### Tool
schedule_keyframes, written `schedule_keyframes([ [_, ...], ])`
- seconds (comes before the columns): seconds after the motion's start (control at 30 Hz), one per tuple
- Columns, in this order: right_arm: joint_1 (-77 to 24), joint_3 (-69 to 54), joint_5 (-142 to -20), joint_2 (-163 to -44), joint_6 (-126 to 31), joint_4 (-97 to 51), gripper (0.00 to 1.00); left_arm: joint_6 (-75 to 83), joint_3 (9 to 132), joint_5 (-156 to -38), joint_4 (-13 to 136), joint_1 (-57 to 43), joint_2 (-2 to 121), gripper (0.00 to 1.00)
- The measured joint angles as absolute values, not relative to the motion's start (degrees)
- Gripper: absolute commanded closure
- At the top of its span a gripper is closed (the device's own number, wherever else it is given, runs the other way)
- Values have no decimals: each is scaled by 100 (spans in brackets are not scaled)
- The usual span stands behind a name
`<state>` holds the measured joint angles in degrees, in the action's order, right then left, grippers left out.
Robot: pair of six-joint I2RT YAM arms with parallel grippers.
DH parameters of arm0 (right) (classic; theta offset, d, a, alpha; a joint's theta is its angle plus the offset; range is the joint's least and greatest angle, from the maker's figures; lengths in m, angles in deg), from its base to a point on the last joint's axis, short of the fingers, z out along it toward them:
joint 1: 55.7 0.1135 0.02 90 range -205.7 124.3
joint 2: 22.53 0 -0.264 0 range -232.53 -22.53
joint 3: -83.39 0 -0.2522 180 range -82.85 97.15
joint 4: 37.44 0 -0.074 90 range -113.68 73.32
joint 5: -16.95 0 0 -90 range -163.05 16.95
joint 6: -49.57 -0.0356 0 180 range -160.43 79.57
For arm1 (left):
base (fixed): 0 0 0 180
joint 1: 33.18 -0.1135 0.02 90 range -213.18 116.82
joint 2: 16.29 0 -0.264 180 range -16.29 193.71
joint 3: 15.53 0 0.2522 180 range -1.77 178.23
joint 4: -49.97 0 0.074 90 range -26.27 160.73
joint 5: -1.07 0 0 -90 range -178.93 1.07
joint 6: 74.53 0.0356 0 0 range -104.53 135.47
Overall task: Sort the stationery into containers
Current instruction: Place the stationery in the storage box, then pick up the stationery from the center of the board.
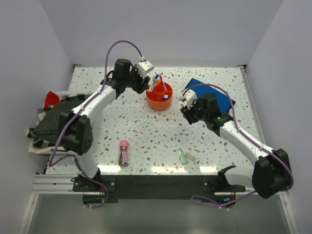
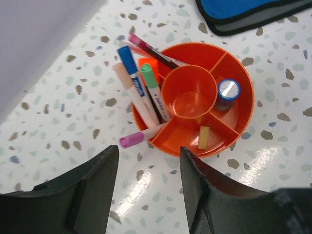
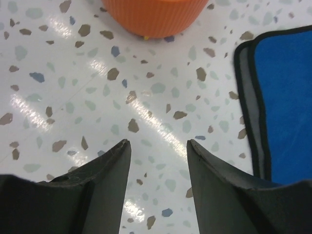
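Note:
The round orange caddy (image 1: pixel 159 96) stands at the back middle of the table. In the left wrist view the caddy (image 2: pixel 243 105) holds a blue-capped marker (image 2: pixel 130 68), a green marker (image 2: pixel 151 83), an orange marker (image 2: pixel 146 62), a pink-capped marker (image 2: pixel 134 139), a beige eraser (image 2: pixel 204 137) and a small blue-topped piece (image 2: pixel 228 91). My left gripper (image 1: pixel 141 86) hovers open and empty just left of the caddy, and it also shows in its own wrist view (image 2: pixel 148 156). My right gripper (image 1: pixel 187 112) is open and empty right of the caddy, which shows at the top of the right wrist view (image 3: pixel 153 14). A pink-capped glue tube (image 1: pixel 124 152), a green marker (image 1: pixel 182 156) and a beige eraser (image 1: pixel 190 157) lie near the front.
A blue pouch (image 1: pixel 217 95) lies flat at the back right, close beside my right gripper (image 3: pixel 158 146); it also shows in the right wrist view (image 3: pixel 287 107). A heap of dark cloth (image 1: pixel 53 119) sits off the table's left edge. White walls close in the back and sides.

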<state>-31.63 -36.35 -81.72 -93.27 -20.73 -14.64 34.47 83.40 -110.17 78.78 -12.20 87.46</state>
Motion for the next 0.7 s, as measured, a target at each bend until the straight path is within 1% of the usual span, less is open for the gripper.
schedule_keyframes([
  [0.1, -3123, -3314, -8215, -9582, -2237, -640, 43, 3438, 8165, -10802, 7786, -1404, 8132, 39],
  [0.13, -3093, -3274, -8217, -9635, -2331, -395, 38, 3427, 8108, -10733, 7736, -1483, 7939, 39],
  [0.2, -2955, -3272, -8141, -9637, -2514, 55, 37, 3392, 7957, -10575, 7576, -1625, 7624, 38],
  [0.33, -2122, -3187, -7927, -9654, -3070, 774, 35, 3274, 7516, -10311, 7362, -1852, 7196, 36],
  [0.37, -1985, -3126, -7896, -9687, -3188, 881, 35, 3259, 7424, -10274, 7351, -1867, 7155, 36],
  [0.43, -1799, -2901, -7787, -9888, -3695, 1159, 38, 3248, 7207, -10208, 7358, -1887, 7082, 36],
  [0.5, -1818, -2763, -7577, -10188, -4186, 1301, 39, 3235, 7011, -10166, 7375, -1894, 7021, 36],
  [0.53, -1836, -2758, -7509, -10297, -4368, 1351, 42, 3226, 6930, -10153, 7382, -1896, 6982, 35],
  [0.7, -1888, -2933, -7356, -10767, -5185, 1795, 46, 3137, 6628, -10121, 7408, -1950, 6575, 35],
])
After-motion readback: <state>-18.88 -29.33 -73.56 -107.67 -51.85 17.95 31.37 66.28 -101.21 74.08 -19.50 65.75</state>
